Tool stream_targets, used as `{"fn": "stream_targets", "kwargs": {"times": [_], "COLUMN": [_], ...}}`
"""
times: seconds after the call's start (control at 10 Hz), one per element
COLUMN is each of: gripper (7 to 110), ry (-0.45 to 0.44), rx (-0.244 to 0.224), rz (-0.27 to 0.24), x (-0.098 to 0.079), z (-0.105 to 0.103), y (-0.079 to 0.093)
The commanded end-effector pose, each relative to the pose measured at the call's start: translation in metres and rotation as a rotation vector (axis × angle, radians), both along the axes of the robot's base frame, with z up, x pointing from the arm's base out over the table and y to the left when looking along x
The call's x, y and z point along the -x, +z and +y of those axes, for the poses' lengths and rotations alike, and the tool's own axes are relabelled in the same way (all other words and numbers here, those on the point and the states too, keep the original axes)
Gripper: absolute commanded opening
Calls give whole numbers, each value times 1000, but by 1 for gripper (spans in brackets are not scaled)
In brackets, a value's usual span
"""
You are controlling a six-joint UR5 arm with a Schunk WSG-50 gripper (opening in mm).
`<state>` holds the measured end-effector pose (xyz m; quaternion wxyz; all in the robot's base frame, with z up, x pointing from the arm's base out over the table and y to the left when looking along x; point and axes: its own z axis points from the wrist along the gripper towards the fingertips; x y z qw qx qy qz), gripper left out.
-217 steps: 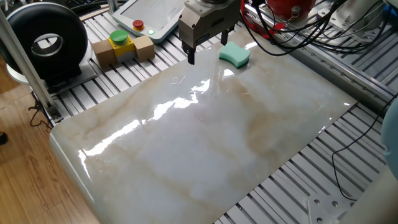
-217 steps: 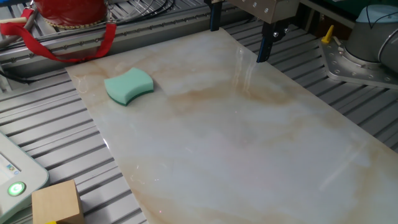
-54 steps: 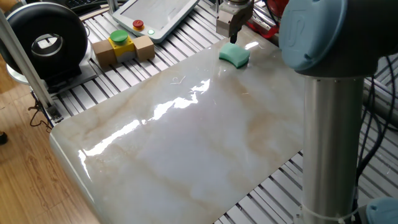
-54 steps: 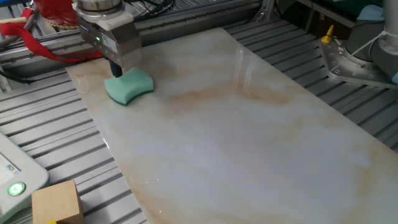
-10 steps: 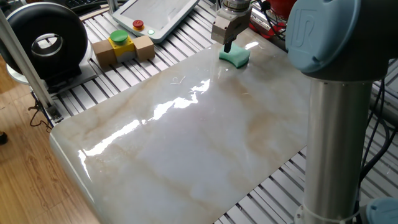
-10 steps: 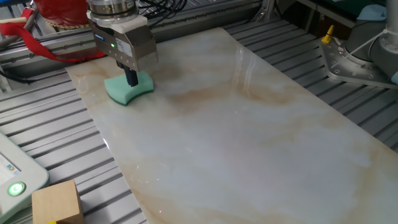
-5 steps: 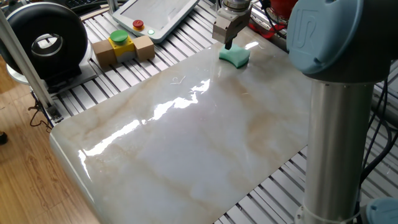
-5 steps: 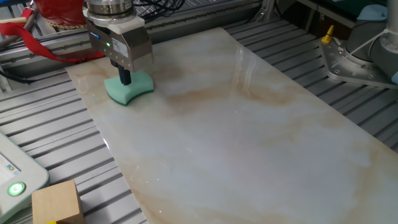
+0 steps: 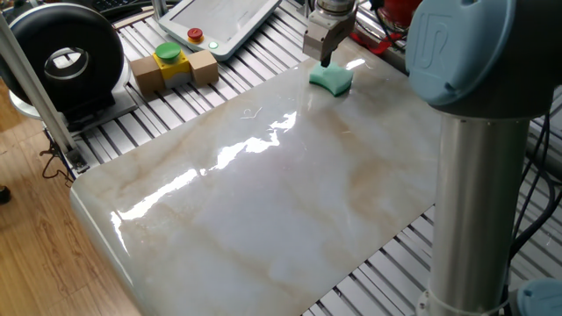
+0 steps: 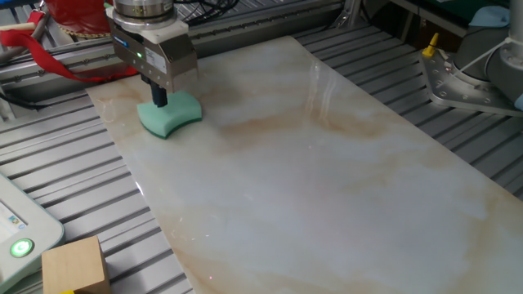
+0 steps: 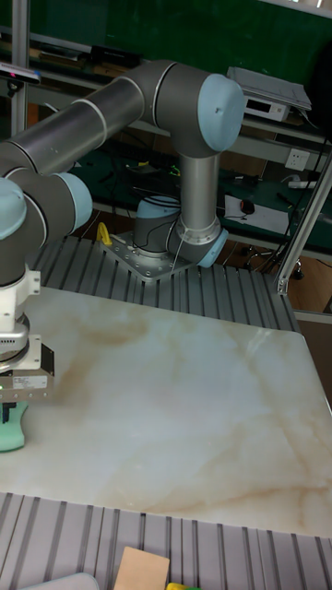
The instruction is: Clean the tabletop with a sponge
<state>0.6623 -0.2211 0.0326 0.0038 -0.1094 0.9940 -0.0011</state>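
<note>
One fixed view: pincer (image 9: 326, 61) has shifted slightly toward the far edge since half a second ago, tips at the sponge (image 9: 333, 80) in the table's (image 9: 263, 202) far corner.

Other fixed view: tips over the sponge's (image 10: 169, 114) rear edge, jaws narrow; grip unconfirmed, cannot tell.

Tall fixed view: sponge (image 11: 10, 429) peeks below. Likely repositioning; wiping not begun.

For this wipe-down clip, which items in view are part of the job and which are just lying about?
Part of the job:
- sponge, lying near a corner of the slab
- tabletop, marble-patterned
- claw, right at the sponge; its grip state is unclear

Just lying about:
- yellow-and-green button on wooden blocks
- black round device
- red object with cables
- white pendant
</note>
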Motion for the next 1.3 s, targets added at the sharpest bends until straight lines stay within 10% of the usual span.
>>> {"fn": "stream_targets", "kwargs": {"times": [0.0,0.7,0.8,1.1,1.2], "gripper": [7,7,22,22,44], "ry": [-22,-54,-54,-25,-20], "rx": [-10,-25,-25,-70,-70], "rz": [-4,-37,-34,-46,-45], "x": [3,-3,-2,-3,-1], "z": [-9,-4,-4,4,4], "y": [-3,0,0,-2,-4]}}
